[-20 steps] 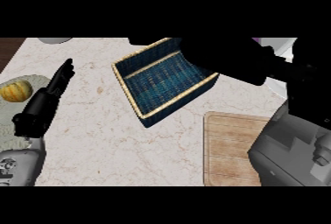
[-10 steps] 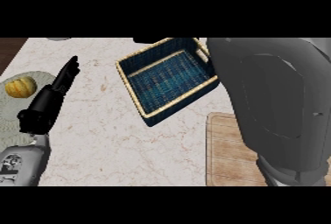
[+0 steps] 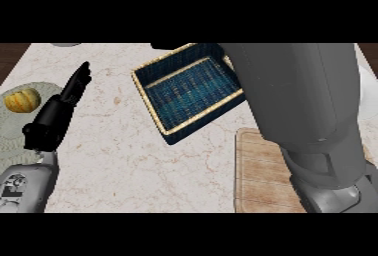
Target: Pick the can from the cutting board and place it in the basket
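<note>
My right forearm fills the right side of the view, a broad grey column running up from the lower edge across the counter. It lies that way because I am reaching over toward the basket, and in doing so it blocks my own sight of what lies beyond it. My right hand is not visible at all, so I cannot tell whether it is clenched, released, or grasping anything.

The basket sits near the far edge of the counter, dark blue with a pale woven rim, turned at an angle, its right side hidden under my forearm. Its visible interior holds nothing.

The cutting board lies just beside the basket's near corner, pale wood, partly covered by my arm. I see no can on the part that shows; the can itself is nowhere in view, so it may be hidden behind my forearm.

My left hand rests at the left of the view, fingers straight and released, holding nothing, kept out of the way.

Beside it, a round plate carries 1 small yellow-orange fruit.
</note>
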Robot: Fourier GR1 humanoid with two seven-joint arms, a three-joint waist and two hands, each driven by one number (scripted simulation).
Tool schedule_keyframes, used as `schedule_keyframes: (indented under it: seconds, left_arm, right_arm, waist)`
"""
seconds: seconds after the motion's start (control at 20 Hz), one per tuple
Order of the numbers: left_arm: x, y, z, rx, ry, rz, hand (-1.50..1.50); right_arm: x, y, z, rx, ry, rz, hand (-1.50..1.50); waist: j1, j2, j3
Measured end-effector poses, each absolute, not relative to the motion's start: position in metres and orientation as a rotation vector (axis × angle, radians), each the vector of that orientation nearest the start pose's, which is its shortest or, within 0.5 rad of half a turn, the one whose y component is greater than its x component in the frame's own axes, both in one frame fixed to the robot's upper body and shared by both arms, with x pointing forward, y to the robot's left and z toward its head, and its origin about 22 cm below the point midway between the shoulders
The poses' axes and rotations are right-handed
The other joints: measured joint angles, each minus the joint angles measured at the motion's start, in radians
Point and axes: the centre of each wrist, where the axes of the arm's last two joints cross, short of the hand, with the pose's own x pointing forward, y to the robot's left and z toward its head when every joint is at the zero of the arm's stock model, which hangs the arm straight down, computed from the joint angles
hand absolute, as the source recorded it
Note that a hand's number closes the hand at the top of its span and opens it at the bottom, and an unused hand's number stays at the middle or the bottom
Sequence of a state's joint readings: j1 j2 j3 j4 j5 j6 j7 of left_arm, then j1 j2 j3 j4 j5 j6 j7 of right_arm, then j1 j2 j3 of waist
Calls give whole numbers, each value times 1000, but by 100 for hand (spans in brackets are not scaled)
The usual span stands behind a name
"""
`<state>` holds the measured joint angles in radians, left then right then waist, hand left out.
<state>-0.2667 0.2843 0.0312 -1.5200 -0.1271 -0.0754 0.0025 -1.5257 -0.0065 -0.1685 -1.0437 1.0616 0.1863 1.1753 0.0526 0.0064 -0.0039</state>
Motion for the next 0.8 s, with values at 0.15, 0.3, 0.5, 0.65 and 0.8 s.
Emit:
schedule_keyframes:
  seconds: [0.15, 0.3, 0.5, 0.65, 0.8]
  left_arm:
    - [301, 279, 76, 265, -1731, -406, 0]
    - [300, 283, 75, 267, -1727, -398, 0]
    - [299, 285, 77, 275, -1725, -397, 0]
    - [296, 290, 75, 279, -1727, -397, 0]
    - [294, 293, 72, 278, -1721, -396, 0]
  right_arm:
    - [386, -24, 375, -1106, -1207, 417, 150]
    - [394, -17, 373, -1142, -1147, 468, 150]
    - [402, -11, 370, -1132, -1090, 551, -150]
    - [406, -11, 372, -1075, -1071, 575, -150]
    - [407, -8, 373, -1022, -1068, 586, -150]
  waist:
    - [-12, -4, 0]
    - [-17, -6, 1]
    - [-24, -8, 1]
    - [-24, -8, 2]
    - [-24, -8, 2]
